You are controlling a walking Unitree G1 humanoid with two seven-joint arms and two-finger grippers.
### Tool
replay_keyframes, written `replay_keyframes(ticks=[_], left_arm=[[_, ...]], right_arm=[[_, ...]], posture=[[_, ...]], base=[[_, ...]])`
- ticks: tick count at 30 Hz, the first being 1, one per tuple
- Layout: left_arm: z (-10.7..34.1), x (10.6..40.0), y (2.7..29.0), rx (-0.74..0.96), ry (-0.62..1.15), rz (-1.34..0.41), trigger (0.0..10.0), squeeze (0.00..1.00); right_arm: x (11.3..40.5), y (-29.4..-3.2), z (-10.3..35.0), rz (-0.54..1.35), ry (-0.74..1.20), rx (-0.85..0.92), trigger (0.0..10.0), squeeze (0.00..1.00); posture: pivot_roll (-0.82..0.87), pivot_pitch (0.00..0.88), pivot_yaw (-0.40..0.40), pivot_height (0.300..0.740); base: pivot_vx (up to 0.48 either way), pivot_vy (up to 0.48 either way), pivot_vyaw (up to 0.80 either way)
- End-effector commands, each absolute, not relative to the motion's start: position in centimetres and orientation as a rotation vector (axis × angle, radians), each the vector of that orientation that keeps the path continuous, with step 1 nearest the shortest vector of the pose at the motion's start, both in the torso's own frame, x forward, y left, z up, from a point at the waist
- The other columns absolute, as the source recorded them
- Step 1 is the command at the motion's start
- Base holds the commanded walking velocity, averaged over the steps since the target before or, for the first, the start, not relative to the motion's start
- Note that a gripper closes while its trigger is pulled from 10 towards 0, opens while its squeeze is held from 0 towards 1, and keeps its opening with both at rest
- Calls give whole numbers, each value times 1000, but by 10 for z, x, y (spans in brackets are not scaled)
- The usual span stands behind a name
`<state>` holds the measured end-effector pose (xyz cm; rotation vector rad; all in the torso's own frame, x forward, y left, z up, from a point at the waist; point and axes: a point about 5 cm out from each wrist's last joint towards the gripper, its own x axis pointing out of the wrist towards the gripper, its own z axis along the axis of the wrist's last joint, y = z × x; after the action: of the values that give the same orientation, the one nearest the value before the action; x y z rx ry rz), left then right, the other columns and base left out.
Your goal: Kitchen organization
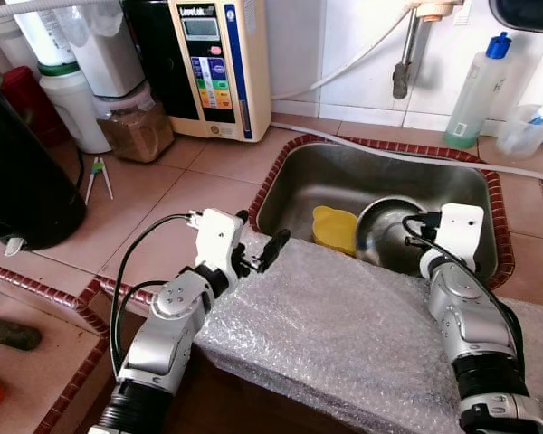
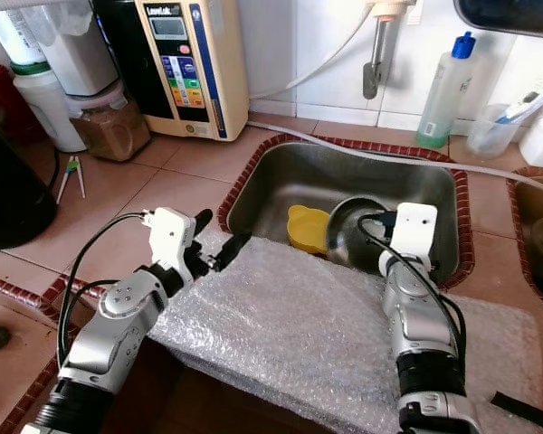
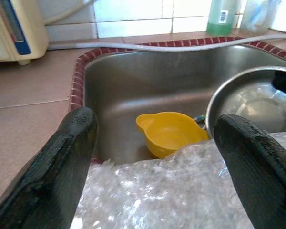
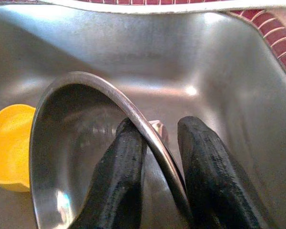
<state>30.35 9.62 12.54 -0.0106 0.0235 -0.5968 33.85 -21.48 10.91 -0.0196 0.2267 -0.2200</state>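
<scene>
Bubble wrap (image 1: 344, 334) lies beneath both arms; the right gripper (image 4: 155, 143) pinches the steel bowl (image 4: 86, 157) rim inside the sink (image 1: 452, 194), where a thin-edge slip risks dropping it onto the yellow cup (image 1: 335, 229) beside, while the left gripper (image 1: 264, 250) hovers spread.

Centre frame, the sink (image 1: 290, 194) sits in the worktop (image 1: 176, 212), with a bowl (image 1: 380, 237) inside it and a cup (image 1: 335, 228) just left of the bowl. Bubble wrap (image 1: 344, 334) lies over the sink's near edge. A water machine (image 1: 219, 63) stands upper left, a bottle (image 1: 475, 90) upper right.
</scene>
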Motion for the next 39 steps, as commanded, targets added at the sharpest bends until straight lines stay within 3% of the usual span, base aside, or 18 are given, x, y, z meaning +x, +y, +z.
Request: replay_keyframes(ticks=[1, 7, 12, 21, 29, 37, 38, 39], left_arm=[[125, 305, 100, 13, 32, -590, 10000, 1000], [125, 305, 100, 17, 34, -593, 10000, 1000], [124, 304, 98, 19, 39, -594, 10000, 1000], [123, 304, 98, 22, 42, -587, 10000, 1000], [132, 311, 104, 16, 12, -490, 10000, 1000], [160, 327, 116, -1, -70, -275, 10000, 1000], [163, 328, 117, -17, -75, -262, 10000, 0], [165, 328, 118, -29, -78, -256, 10000, 0]], right_arm=[[327, -210, 79, -201, 360, 9, 10000, 1000], [328, -206, 77, -178, 367, 26, 10000, 1000], [331, -197, 83, -117, 325, 148, 10000, 1000], [333, -191, 84, -71, 335, 101, 10000, 1000], [334, -186, 118, -15, 101, 121, 10000, 1000], [316, -194, 157, -31, -154, 7, 10000, 1000], [313, -194, 164, -25, -182, -16, 10000, 1000], [312, -194, 168, -20, -199, -32, 10000, 1000]], posture=[[-142, 56, 125, 740], [-142, 56, 124, 740], [-140, 56, 124, 740], [-137, 56, 123, 740], [-137, 54, 124, 740], [-146, 45, 120, 740], [-146, 45, 120, 740], [-146, 45, 120, 740]], base=[[0, 0, 0], [0, 0, 0], [0, 0, 0], [0, 0, 0], [0, 0, 0], [0, 0, 0], [0, 0, 0], [0, 0, 0]])
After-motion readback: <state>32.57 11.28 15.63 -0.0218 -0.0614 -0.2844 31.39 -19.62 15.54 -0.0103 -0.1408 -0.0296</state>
